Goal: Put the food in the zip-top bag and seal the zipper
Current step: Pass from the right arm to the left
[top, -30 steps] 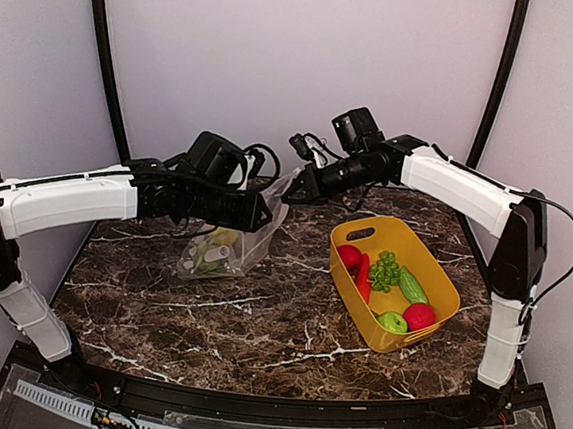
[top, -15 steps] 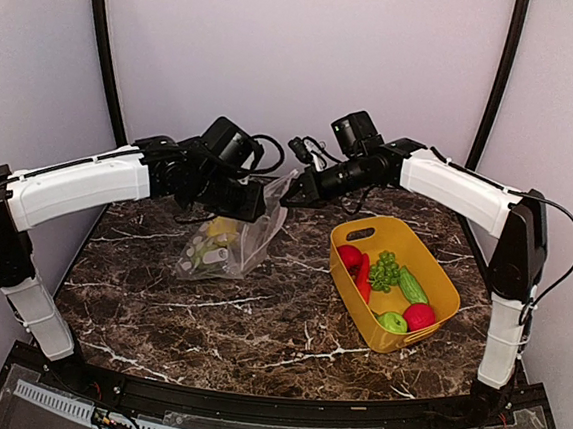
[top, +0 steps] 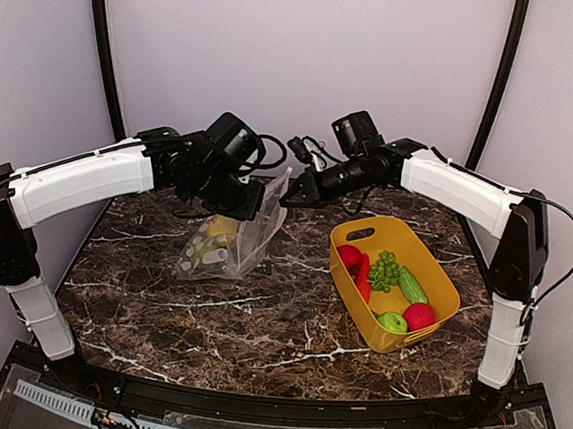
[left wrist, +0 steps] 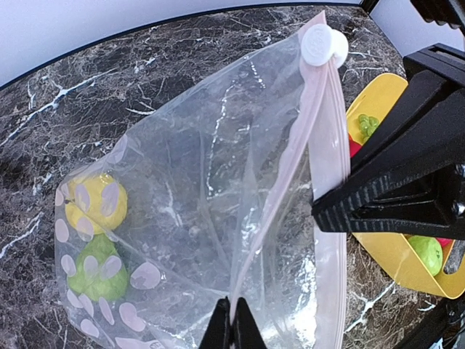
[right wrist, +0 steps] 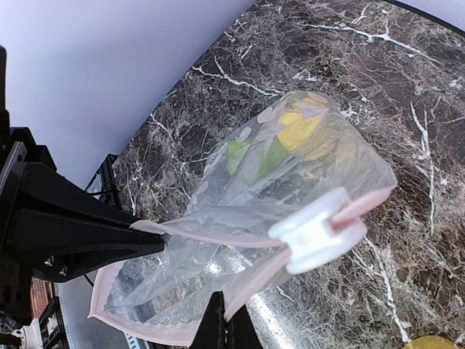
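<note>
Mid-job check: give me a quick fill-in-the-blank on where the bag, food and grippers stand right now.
The left gripper and right gripper are both shut on the zip-top ____.
The green grape bunch lies in the yellow ____.
A white slider sits on the pink ____.
Missing words: bag; tub; zipper.

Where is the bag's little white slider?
In the left wrist view, the slider sits at the far end of the pink zipper, just past where the right claw pinches the bag.
</note>
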{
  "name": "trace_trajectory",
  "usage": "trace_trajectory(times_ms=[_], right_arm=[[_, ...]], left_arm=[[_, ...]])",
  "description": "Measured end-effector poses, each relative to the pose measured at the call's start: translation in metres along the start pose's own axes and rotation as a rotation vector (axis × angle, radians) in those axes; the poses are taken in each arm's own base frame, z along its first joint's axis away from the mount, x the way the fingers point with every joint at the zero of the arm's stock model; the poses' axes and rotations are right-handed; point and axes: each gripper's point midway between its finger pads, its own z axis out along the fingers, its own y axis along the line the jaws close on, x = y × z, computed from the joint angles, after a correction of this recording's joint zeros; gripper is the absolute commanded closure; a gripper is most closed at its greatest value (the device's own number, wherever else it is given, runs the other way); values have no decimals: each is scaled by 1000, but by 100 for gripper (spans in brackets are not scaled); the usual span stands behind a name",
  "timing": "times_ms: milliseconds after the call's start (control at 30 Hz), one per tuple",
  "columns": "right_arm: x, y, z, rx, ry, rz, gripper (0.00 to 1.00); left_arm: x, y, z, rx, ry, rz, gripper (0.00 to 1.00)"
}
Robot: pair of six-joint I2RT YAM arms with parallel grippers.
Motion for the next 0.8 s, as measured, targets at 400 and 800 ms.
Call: trace_trajectory(times_ms=[400,800], right_arm=[[7,16,-55,10,-50,-181,65],[31,-26,-109,69,-44,-321,48]], left_arm=[[-6,9,-11,-32,-44,13,99],[-5,15,-14,-35,-64,25,99]])
